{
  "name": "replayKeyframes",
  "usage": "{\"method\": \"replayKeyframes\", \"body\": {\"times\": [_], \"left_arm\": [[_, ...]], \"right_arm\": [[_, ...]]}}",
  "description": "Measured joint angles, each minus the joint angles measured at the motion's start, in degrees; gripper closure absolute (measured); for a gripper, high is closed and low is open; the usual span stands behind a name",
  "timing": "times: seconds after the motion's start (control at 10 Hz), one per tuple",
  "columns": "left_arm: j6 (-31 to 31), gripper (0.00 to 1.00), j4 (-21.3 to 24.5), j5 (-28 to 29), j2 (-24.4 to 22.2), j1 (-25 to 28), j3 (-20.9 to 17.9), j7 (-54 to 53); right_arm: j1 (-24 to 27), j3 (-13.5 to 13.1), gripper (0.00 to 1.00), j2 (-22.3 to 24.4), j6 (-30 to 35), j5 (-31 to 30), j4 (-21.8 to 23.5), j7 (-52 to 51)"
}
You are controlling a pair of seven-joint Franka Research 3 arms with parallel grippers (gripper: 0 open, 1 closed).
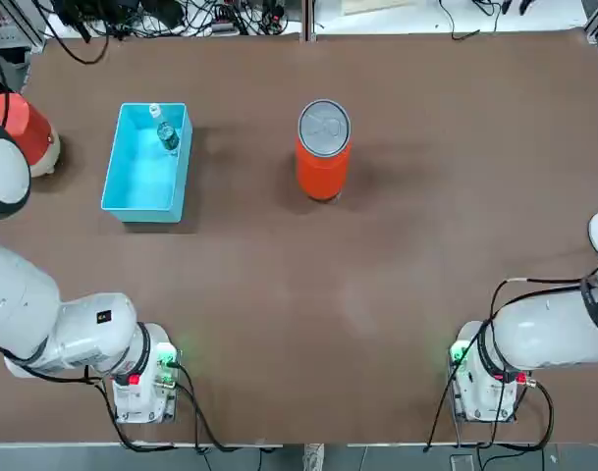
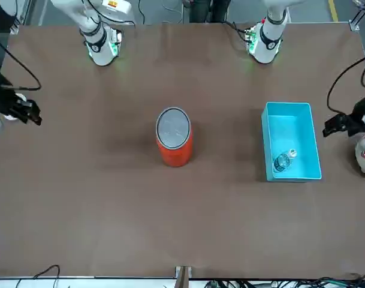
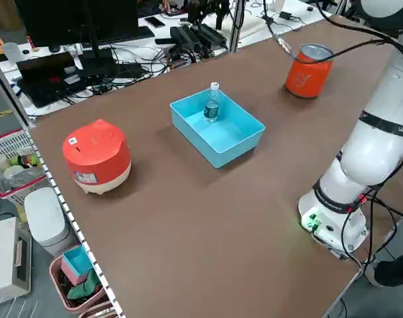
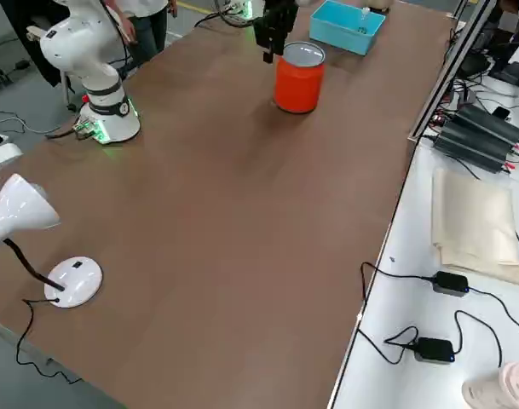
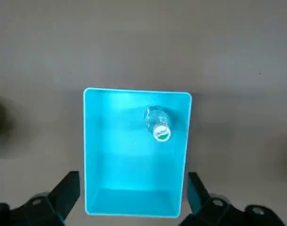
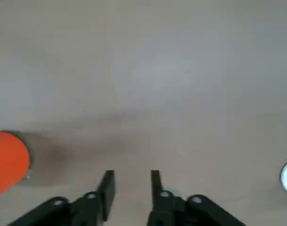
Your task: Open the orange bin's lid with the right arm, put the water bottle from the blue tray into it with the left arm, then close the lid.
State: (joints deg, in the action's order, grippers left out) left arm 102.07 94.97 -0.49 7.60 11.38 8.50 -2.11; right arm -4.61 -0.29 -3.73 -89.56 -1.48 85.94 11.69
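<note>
With the lid (image 1: 325,128) on, opening comes first: the right tool (image 6: 133,175), partly spread, probably must reach the bin (image 1: 322,175); the left tool (image 5: 136,178) waits wide.

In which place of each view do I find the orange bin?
Top: orange bin, right of the blue tray.
Front: centre, left of the tray.
Left side: upper right, beyond the tray.
Right side: top, below the tray.
Left wrist: not in it.
Right wrist: left edge, cut off.
Shared landmark: blue tray, except right wrist.
</note>
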Motion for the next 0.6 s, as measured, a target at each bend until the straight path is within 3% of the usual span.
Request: {"method": "replayKeyframes", "body": {"times": [0.1,0.3,0.6], "left_arm": [[5.30,0.00,4.09,0.00,0.18,0.01,0.00,0.41],[16.41,0.00,13.07,0.00,0.29,-0.18,0.19,3.44],[33.04,0.00,26.50,0.00,0.50,-0.43,1.50,6.12]], "right_arm": [[-2.62,0.19,0.78,-0.01,-0.36,0.10,0.77,4.24],[-9.05,0.53,0.89,-0.03,-1.93,0.15,1.53,15.32],[-20.04,0.78,0.96,-0.72,-6.44,0.19,2.56,32.72]]}}
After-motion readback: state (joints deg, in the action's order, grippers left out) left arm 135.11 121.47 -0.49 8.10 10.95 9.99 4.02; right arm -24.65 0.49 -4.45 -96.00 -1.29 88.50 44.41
